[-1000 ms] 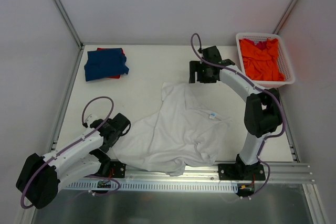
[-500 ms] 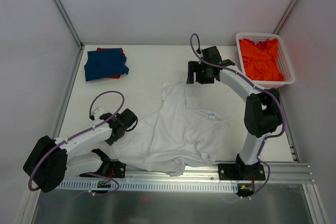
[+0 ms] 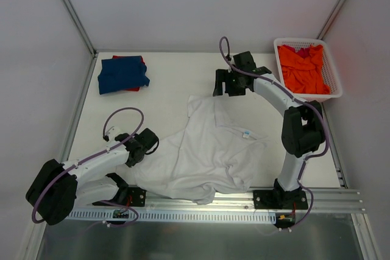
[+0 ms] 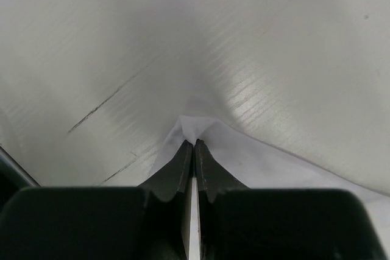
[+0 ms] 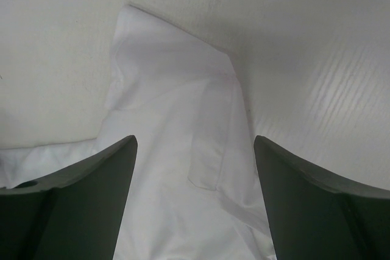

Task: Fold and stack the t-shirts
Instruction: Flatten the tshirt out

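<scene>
A white t-shirt (image 3: 210, 150) lies rumpled across the middle of the table. My left gripper (image 3: 150, 145) is at its left edge, shut on a pinch of the white cloth (image 4: 202, 127); in the left wrist view the jaws (image 4: 195, 145) meet with cloth between them. My right gripper (image 3: 223, 91) hovers open over the shirt's far corner. The right wrist view shows that corner of the white t-shirt (image 5: 177, 83) below the spread gripper (image 5: 195, 140). A folded dark blue t-shirt (image 3: 122, 73) lies on a red t-shirt (image 3: 139, 60) at the far left. An orange t-shirt (image 3: 303, 68) fills the basket.
The white lattice basket (image 3: 334, 76) stands at the far right corner against the wall. Metal frame rails run along the table's left edge (image 3: 76, 120) and near edge (image 3: 201, 202). Bare table lies between the stack and the white shirt.
My left gripper has slid right to the white shirt's edge and shut on it. The right gripper has shifted slightly left and stays open.
</scene>
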